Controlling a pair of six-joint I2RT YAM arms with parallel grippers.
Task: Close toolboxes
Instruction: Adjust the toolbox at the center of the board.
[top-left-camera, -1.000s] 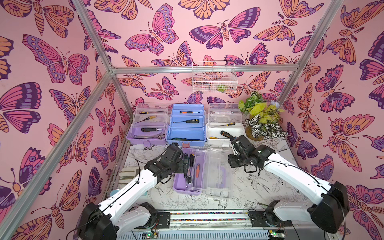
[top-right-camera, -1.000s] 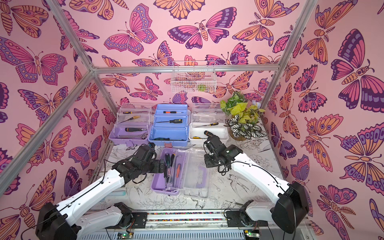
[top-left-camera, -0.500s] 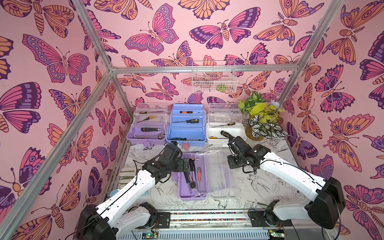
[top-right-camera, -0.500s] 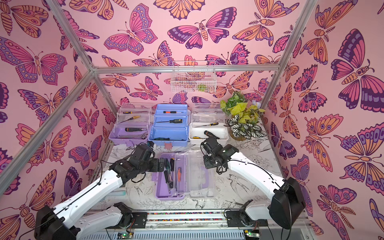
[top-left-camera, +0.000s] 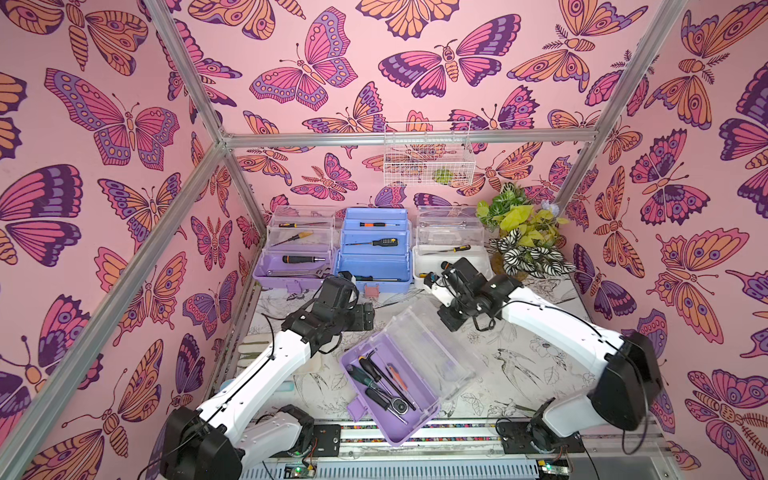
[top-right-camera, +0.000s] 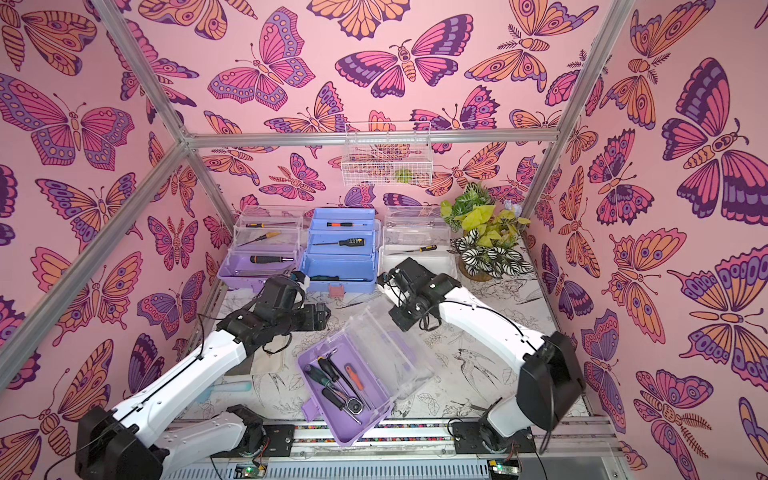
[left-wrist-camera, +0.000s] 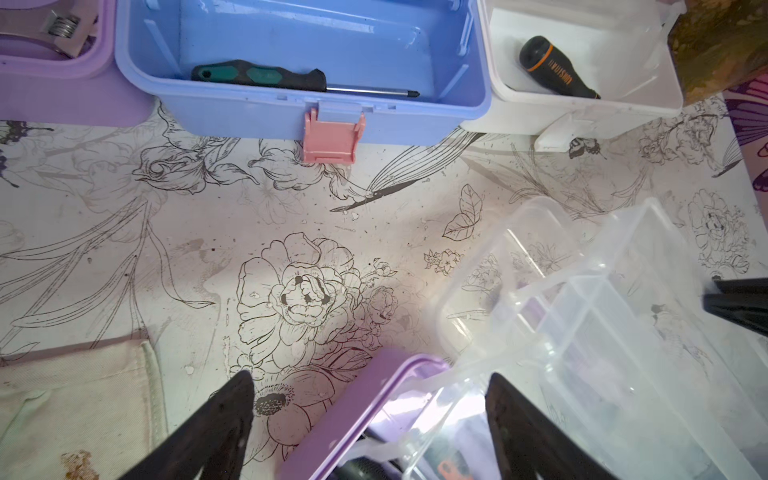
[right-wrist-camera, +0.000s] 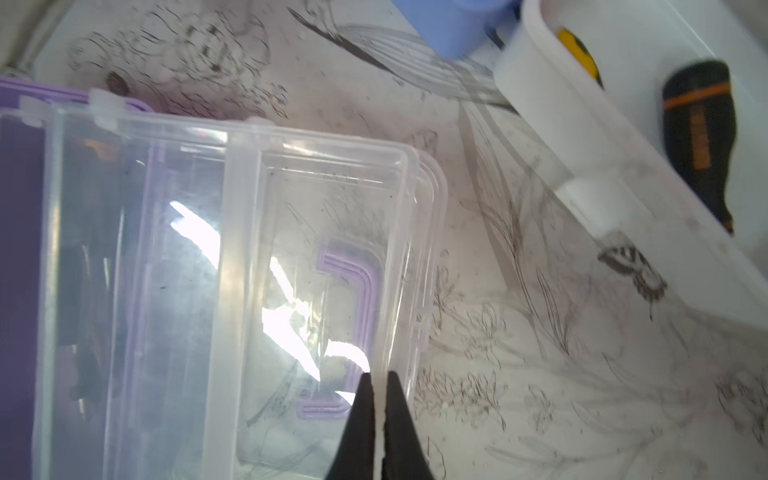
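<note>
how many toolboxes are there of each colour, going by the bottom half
lilac toolboxes: 2
blue toolbox: 1
white toolbox: 1
total: 4

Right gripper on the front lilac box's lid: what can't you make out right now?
- Whether the right gripper touches the clear lid: in the right wrist view its shut tips overlap the lid's edge; in both top views its own body hides them.
- Whether that lid rests on the table: both top views look down through clear plastic.
- Green thing in the wire basket: too small in both top views.
</note>
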